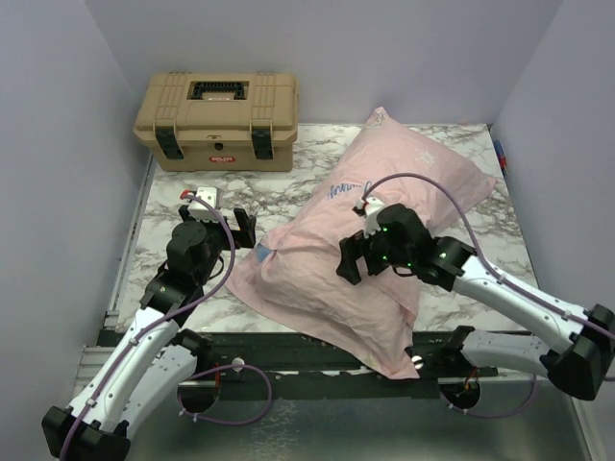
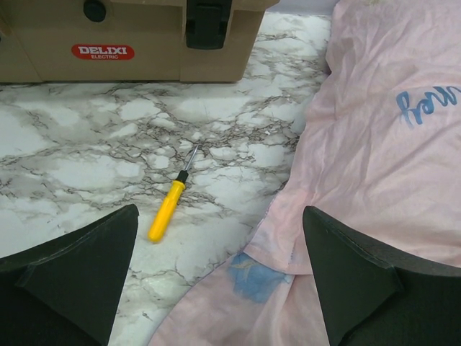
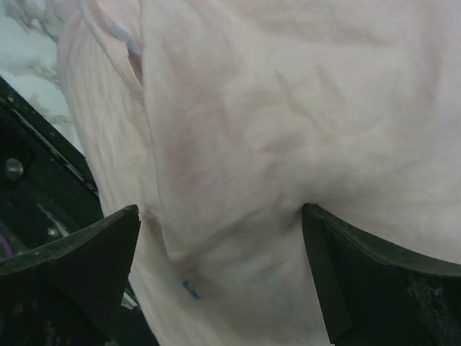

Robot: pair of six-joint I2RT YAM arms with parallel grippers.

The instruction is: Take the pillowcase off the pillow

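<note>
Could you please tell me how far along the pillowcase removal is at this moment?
Nothing looks done: the thin pale pink fabric pillowcase covers the plump pillow completely, no white showing. In hand: the right tool is open over its wrinkled middle; the left tool is open by its edge, gripping nothing. Left: grasping and pulling the case off.

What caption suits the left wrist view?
Open left gripper above marble table, yellow screwdriver ahead, pink pillowcase at right, tan toolbox behind.

The left arm [image 1: 125,379] and right arm [image 1: 519,300] have white links, black joints, black wedge-shaped gripper fingers [image 2: 68,285] and thin purple cables [image 1: 415,176].
</note>
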